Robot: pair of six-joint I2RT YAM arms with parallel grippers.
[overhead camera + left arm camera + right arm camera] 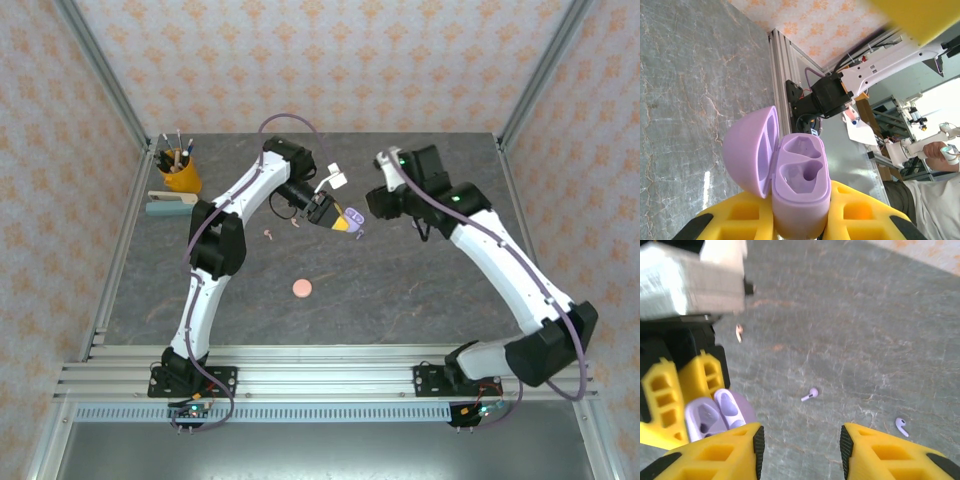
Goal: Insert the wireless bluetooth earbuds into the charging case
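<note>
The purple charging case (801, 185) stands upright between the yellow fingers of my left gripper (801, 222), which is shut on it. Its lid (751, 150) hangs open to the left, and both sockets are empty. In the top view the left gripper (328, 213) holds the case (352, 219) above mid-table. My right gripper (802, 450) hovers open just beside the case (707, 416), with nothing between its fingers. Two purple earbuds (810, 394) (900, 426) lie on the table below it. A pale pink earbud (739, 332) lies farther off.
A round pink case (301, 289) sits closed on the grey table (420, 290) toward the front. Tiny pink earbuds (268, 234) lie left of my left gripper. A yellow pen cup (180, 174) and a flat pale box (168, 205) stand at the back left.
</note>
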